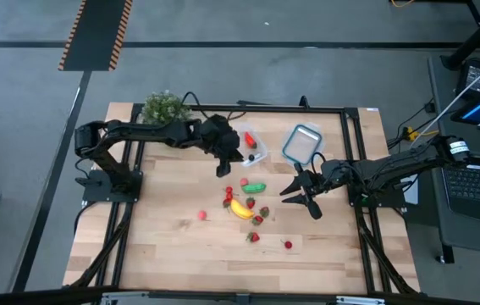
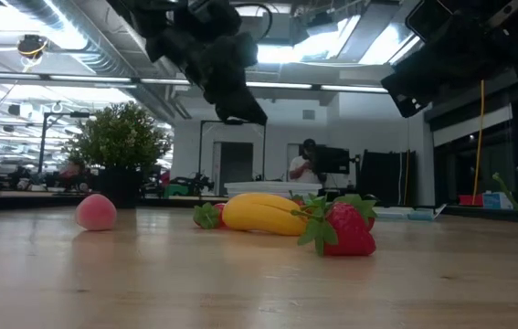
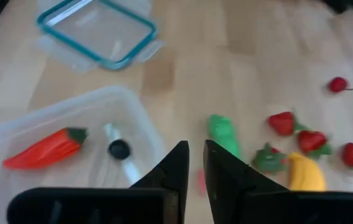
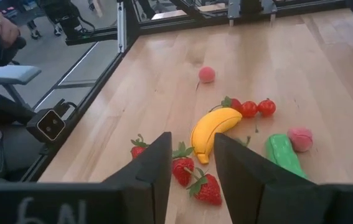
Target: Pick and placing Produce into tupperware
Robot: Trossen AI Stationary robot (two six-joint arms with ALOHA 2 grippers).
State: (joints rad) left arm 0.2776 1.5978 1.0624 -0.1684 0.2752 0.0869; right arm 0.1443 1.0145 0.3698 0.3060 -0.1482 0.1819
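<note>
Left arm reaching across the far side of the table, gripper above the tupperware's near edge; right arm waiting over the produce.

Left gripper (image 3: pixel 195 171): fingers nearly together, a narrow slit between them, nothing held, raised off the wood beside the tupperware (image 1: pixel 252 143), which holds a red pepper (image 3: pixel 42 148). Right gripper (image 1: pixel 305 193): tilted down, fingers partly apart, empty, just right of the cluster. Banana (image 1: pixel 240 208), green piece (image 1: pixel 255 187) and strawberries (image 1: pixel 254 237) lie loose mid-table. Blue-rimmed lid (image 1: pixel 302 142) sits beside the tupperware.
</note>
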